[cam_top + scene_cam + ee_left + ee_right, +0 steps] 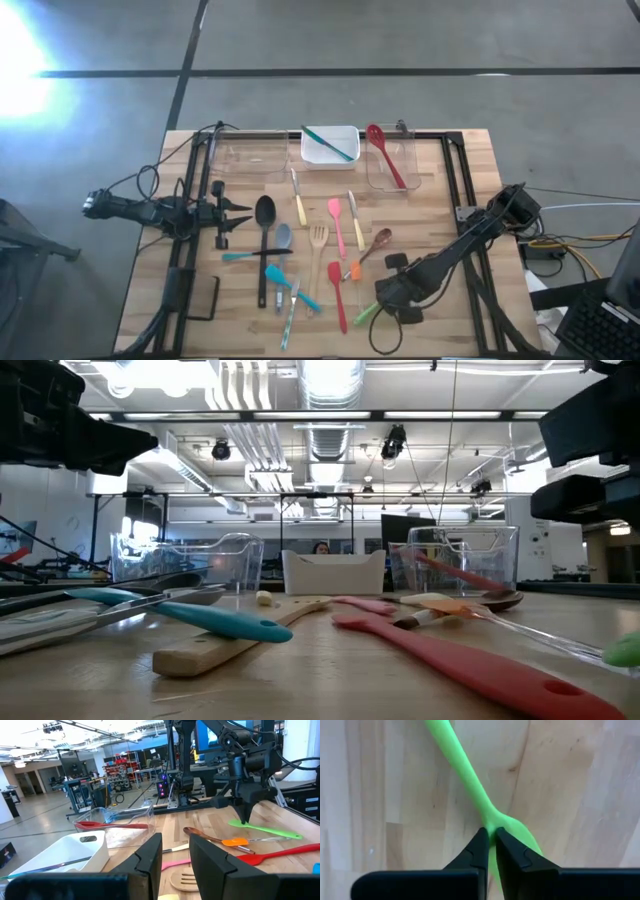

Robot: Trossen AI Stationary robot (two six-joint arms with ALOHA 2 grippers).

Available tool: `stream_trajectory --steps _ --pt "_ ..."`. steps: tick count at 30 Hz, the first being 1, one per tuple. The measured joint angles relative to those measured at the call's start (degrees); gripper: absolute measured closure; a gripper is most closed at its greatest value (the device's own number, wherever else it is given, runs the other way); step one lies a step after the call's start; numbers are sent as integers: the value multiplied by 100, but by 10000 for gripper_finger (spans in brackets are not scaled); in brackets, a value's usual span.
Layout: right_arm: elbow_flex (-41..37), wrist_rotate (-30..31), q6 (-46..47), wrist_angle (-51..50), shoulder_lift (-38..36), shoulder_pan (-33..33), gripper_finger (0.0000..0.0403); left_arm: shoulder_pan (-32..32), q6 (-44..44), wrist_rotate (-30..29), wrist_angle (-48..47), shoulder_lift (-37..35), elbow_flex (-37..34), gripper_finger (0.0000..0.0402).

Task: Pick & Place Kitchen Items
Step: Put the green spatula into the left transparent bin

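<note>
— Green spoon (470,780): where is it?
— Flat on the wooden surface (440,190), near the front edge, a little right of centre. My right claw (490,840) is shut and empty, just above where handle meets bowl.
— And your left claw (175,855)?
— Partly spread, holding nothing, up over the surface's left side.

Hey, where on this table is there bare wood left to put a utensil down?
Free: the right side between the clear tub holding the red spoon and the right gripper; also the left front corner beside the black ladle. Crowded: the centre, from the wooden fork to the green spoon.
</note>
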Motion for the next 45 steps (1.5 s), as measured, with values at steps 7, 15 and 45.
stream_trajectory --steps 7,15,45 --pt "-84 -151 140 -302 -231 28 397 0 2 0 2 0 0 300" --pt "-9 -86 570 -848 -205 27 395 0 2 0 13 -2 0 300" --pt "269 333 -441 -786 95 -24 96 -1 24 0 37 10 0 300"
